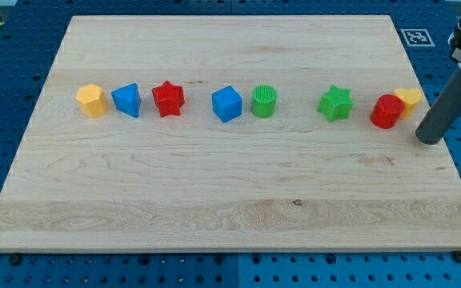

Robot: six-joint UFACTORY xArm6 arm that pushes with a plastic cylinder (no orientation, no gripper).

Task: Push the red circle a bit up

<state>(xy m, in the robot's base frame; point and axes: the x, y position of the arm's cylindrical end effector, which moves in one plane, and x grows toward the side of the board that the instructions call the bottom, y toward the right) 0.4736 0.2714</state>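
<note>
Near edge of the wooden board bare; all blocks sit in one row across the middle.

Red circle at the row's right end, touching or nearly touching a yellow block at its 2 o'clock; shape of the yellow one is partly hidden. Green star lies at the circle's 9 o'clock, well apart.

My tip is down near the board's right edge, at roughly 4 o'clock from the red circle, close but not touching. It is a bare rod, holding nothing.

Judgement: the circle lies toward 10 o'clock from the tip. To drive it toward 12, the tip needs to get to its 6 o'clock first; the yellow block may be carried along.

Further left: green circle, blue cube, red star, blue triangle, yellow hexagon.
</note>
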